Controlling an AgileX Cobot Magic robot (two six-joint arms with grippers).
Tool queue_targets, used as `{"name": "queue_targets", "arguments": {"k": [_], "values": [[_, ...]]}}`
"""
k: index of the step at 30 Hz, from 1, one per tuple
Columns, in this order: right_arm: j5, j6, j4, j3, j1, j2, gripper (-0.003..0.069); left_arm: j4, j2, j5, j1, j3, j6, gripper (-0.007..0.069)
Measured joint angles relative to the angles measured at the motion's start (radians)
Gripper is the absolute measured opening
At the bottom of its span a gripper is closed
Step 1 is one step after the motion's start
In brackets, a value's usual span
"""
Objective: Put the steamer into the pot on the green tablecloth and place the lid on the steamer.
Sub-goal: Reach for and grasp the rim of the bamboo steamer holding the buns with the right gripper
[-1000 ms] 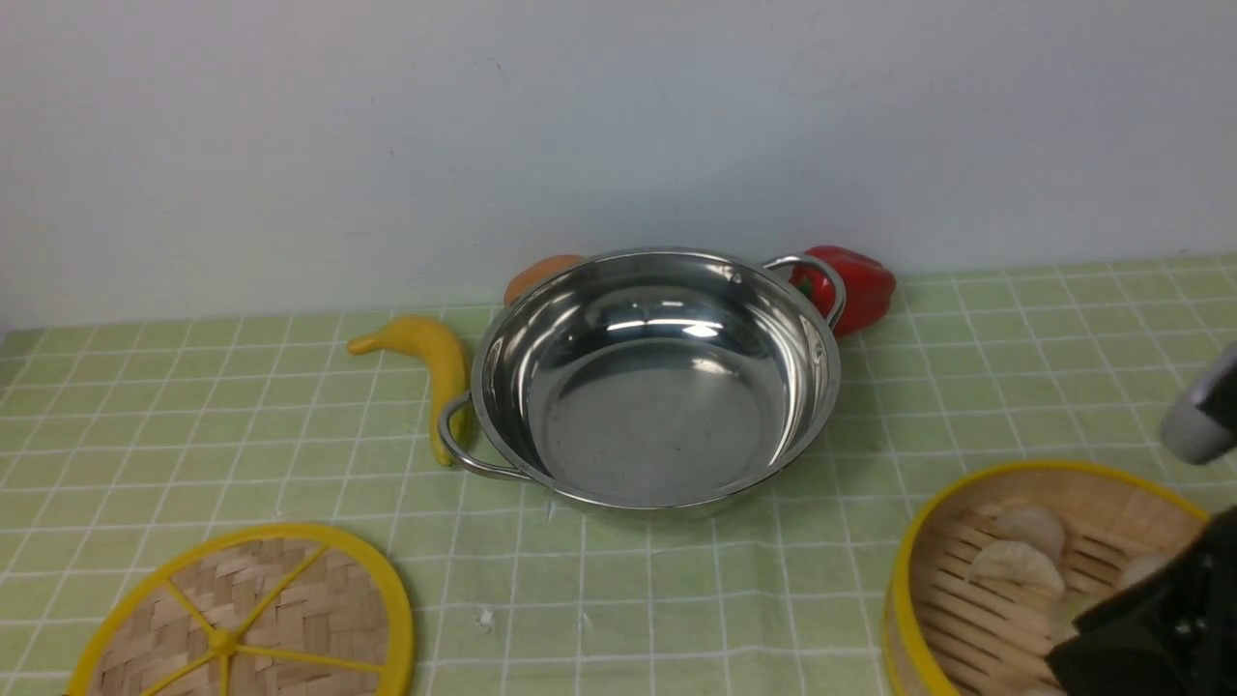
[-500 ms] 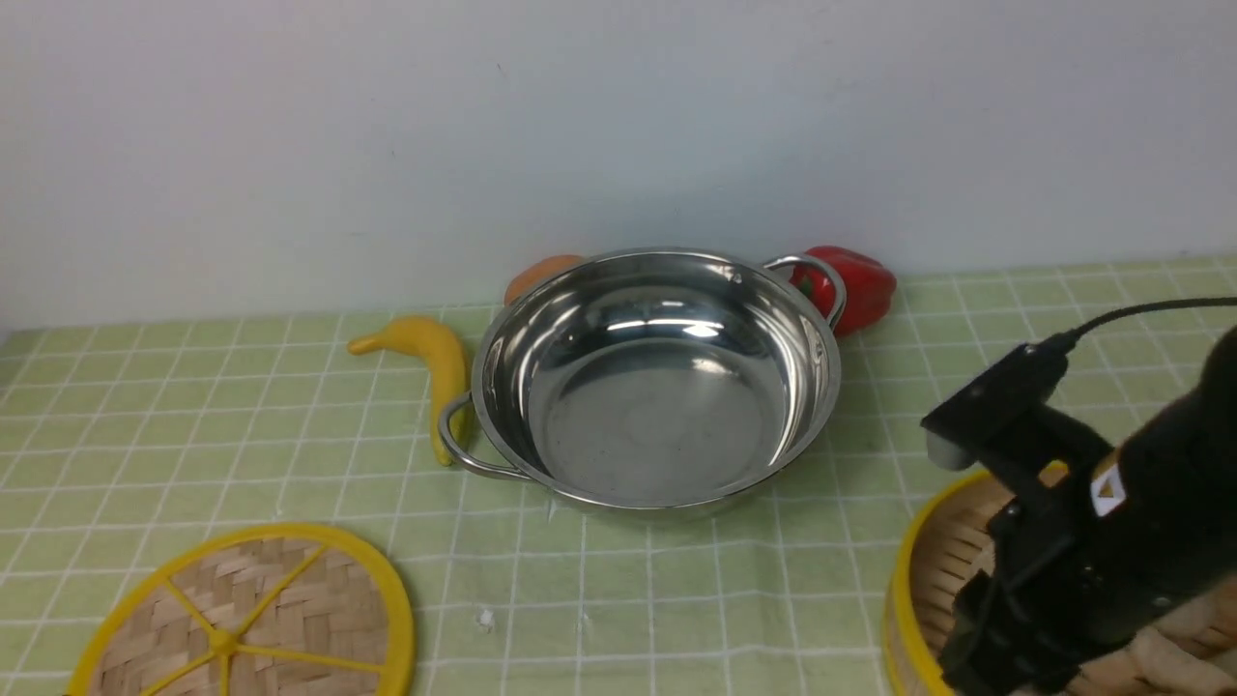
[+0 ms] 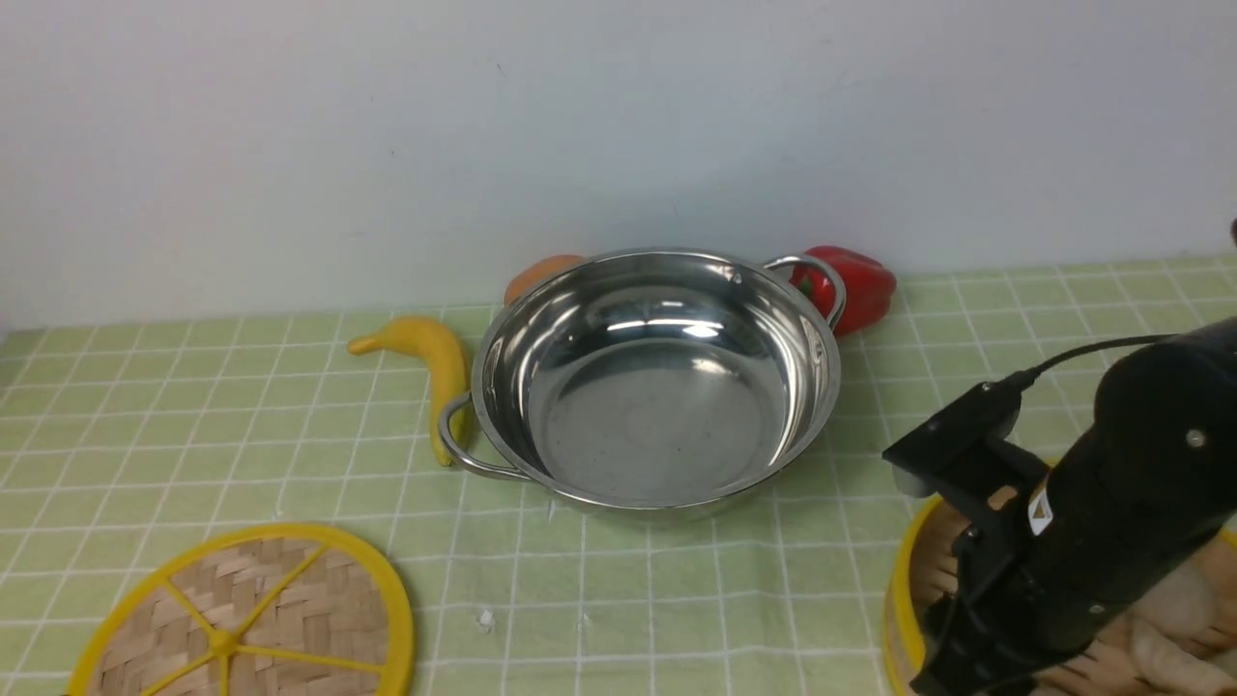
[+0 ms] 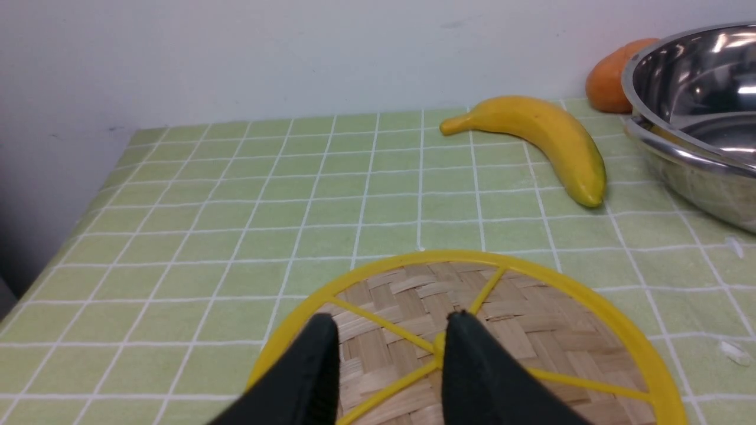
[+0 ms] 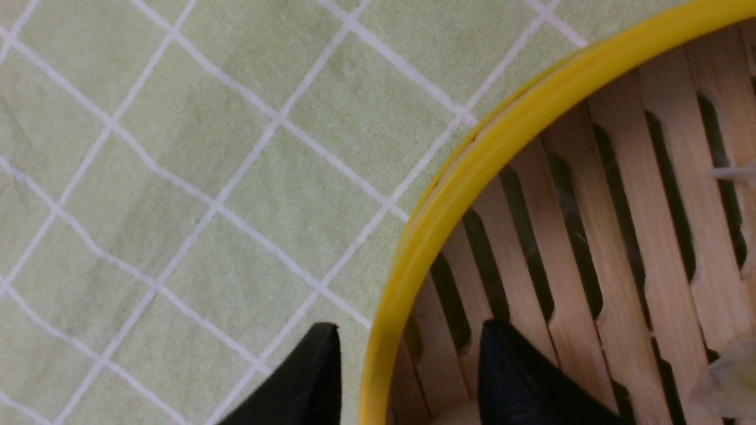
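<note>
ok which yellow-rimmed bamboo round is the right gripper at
The steamer, the slatted basket: the right gripper straddles its rim. The lid is flat and woven.

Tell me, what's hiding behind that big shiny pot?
Behind the pot, an orange round fruit peeks out at its left and a red bell pepper at its right. The pot covers part of both, so their full shapes are hidden.

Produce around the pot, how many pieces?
3: banana left of the pot, orange behind it, red pepper behind its right handle. More may hide behind.
</note>
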Motion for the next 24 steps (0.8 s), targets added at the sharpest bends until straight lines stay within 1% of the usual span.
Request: {"name": "queue_targets", "arguments": {"k": [15,18,19,23,24], "values": [[0.026,0.000,0.001,-0.001,0.000,0.119,0.0333,0.000,0.000,0.000,0.000,0.000,0.000,0.0243],[0.027,0.002,0.001,-0.001,0.000,0.138,0.0308,0.000,0.000,0.000,0.000,0.000,0.000,0.0243],[0.027,0.003,0.001,-0.001,0.000,0.141,0.0288,0.000,0.000,0.000,0.000,0.000,0.000,0.0243],[0.034,0.003,0.021,-0.002,0.001,0.142,0.0135,0.000,0.000,0.000,0.000,0.000,0.000,0.0243],[0.034,0.003,0.023,-0.002,0.001,0.142,0.0118,0.000,0.000,0.000,0.000,0.000,0.000,0.0243]]}}
